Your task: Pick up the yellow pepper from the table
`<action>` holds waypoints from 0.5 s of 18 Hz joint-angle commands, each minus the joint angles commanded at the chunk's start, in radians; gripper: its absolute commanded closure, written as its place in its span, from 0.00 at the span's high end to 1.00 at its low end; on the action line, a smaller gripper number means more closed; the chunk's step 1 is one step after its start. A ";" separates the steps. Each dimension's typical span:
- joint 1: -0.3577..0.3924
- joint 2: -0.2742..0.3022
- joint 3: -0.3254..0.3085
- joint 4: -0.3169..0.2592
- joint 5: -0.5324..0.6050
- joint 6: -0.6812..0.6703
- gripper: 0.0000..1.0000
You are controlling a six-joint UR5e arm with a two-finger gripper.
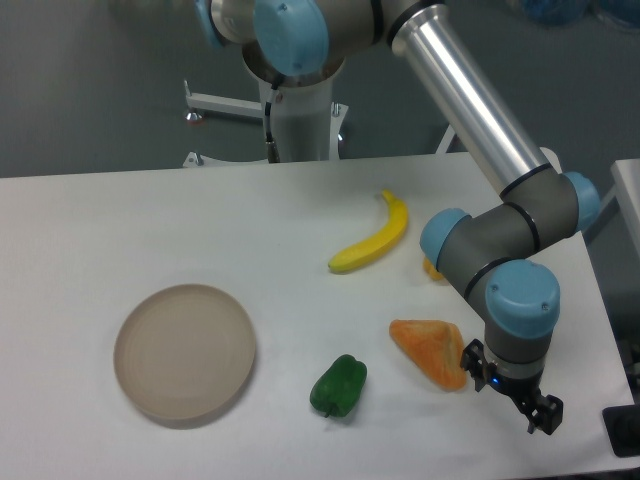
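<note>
- The table (120,220) was a broad white top that filled most of the view.
- The arm (470,100) reached down over the table's right side, its wrist bent above the front right corner.
- A round tan plate (184,351) lay near the front left.
- A banana (373,240) lay toward the back, right of the middle.
- An orange wedge (428,347) lay near the front right, just beside the wrist.
- A green pepper (339,386) sat by the front edge, between plate and wedge.
- The gripper (512,394) hung low at the front right corner; its fingers were spread.
- The yellow pepper (432,267) showed only as a small sliver behind the arm's elbow, right of the banana.
</note>
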 joint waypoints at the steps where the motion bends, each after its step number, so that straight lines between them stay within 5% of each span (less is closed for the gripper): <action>1: 0.000 0.000 0.000 0.000 0.000 0.000 0.99; 9: -0.003 0.034 -0.038 -0.006 0.005 -0.005 0.99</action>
